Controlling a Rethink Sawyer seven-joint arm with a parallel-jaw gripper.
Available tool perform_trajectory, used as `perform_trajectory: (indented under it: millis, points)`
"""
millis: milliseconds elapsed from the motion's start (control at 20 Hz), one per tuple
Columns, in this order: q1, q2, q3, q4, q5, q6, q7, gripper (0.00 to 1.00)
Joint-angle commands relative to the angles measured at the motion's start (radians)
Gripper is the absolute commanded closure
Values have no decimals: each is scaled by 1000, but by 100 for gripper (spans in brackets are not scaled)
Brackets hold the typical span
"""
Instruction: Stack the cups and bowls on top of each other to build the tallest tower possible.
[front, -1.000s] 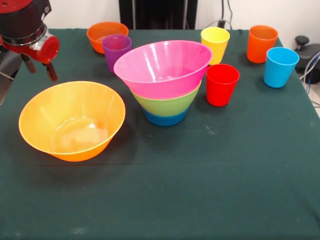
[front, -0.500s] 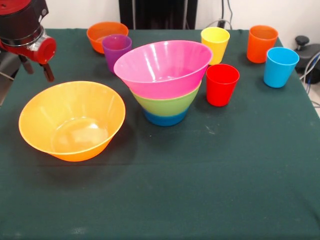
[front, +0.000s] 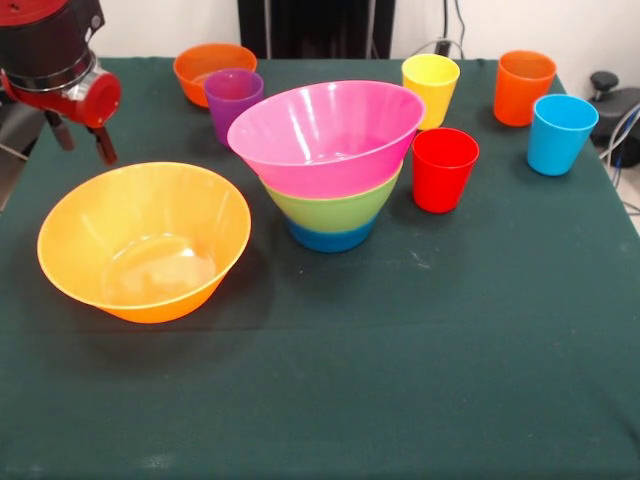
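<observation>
**A:** Gripper (front: 80, 140) is up at the table's left edge, fingers apart, holding nothing. What's it after?

**B:** My guess is the big orange bowl (front: 145, 242). It sits just below and right of the gripper, upright, rim open. The tower (front: 328, 165), blue, green, pink on top, stands further right, so the bowl would travel that way.

**A:** Cups?

**B:** All loose behind.

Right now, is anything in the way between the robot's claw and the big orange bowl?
Nothing visible is. The gripper hangs above the table just behind the large orange bowl, with only bare green cloth between them. The purple cup and small orange bowl stand off to the side.
</observation>
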Motion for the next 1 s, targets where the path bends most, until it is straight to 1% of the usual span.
perform_trajectory:
  millis: [50, 300, 550, 750, 1000]
  points:
    - [47, -1, 88, 28, -33, 89, -156, 0]
    - [49, 12, 82, 10, -48, 76, -155, 0]
    - [43, 11, 88, 13, -41, 78, -158, 0]
    - [51, 21, 87, -5, -42, 82, -152, 0]
    - [53, 40, 88, -19, -56, 44, -151, 0]
